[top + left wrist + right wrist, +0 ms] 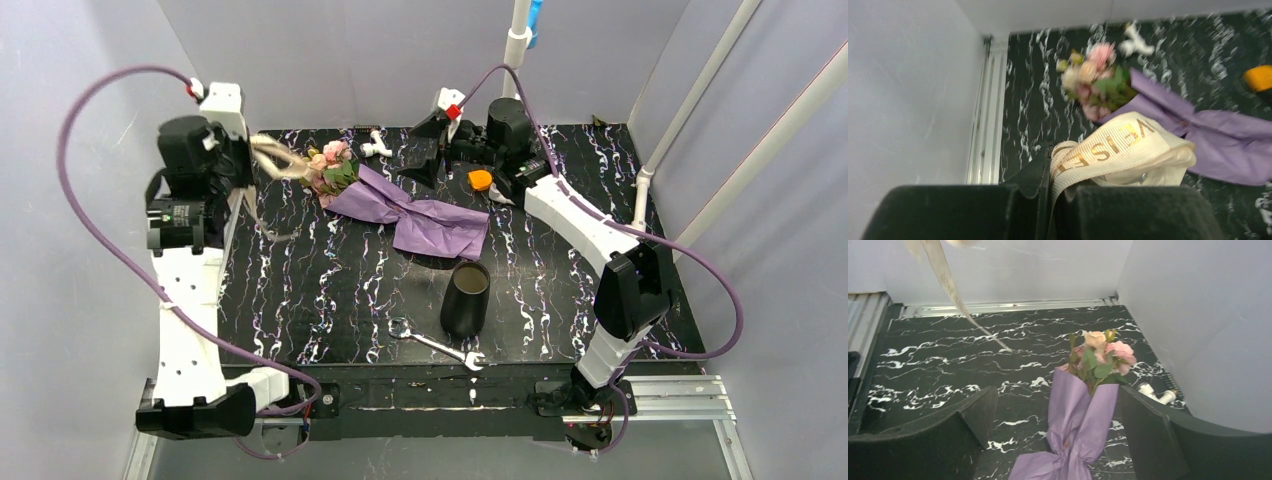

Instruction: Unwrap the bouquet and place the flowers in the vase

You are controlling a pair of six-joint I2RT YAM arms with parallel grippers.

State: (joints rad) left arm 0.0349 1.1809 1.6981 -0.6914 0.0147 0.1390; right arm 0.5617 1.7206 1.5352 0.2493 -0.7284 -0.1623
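- Left claw (1050,175): blocky matte-black fingers pressed together, pinching a fold of the ribbon (1118,150); raised at the far-left of the desk (330,290).
- Ribbon: beige, ribbed weave, gold printed letters, bunched in soft loops at the claw; one flat strip trailing down to the desk surface.
- Bouquet (400,205): lying on its side, far-centre of the desk, heads toward the left claw, tail toward the right.
- Paper wrap (1080,415): matte purple, creased, cone shape gathered to a narrow waist, flaring into a crumpled tail.
- Flowers (1100,357): small rose heads, pink, cream and dusky mauve, green leaves, packed tight at the cone mouth.
- Right claw (1057,390): jaws spread wide, nothing held; dark curved fingers either side of the wrap, above it, no contact visible.
- Vase (466,298): smooth black tapered cylinder, upright, round mouth, near-centre, apart from the bouquet tail.
- Wrench (437,344): shiny metal, flat on the desk, just beside the vase base at the near edge.
- Desk: black slab, white marble-like veining.
- Orange piece (481,179) and white fitting (377,147): small, at the far edge; detail too fine to tell.
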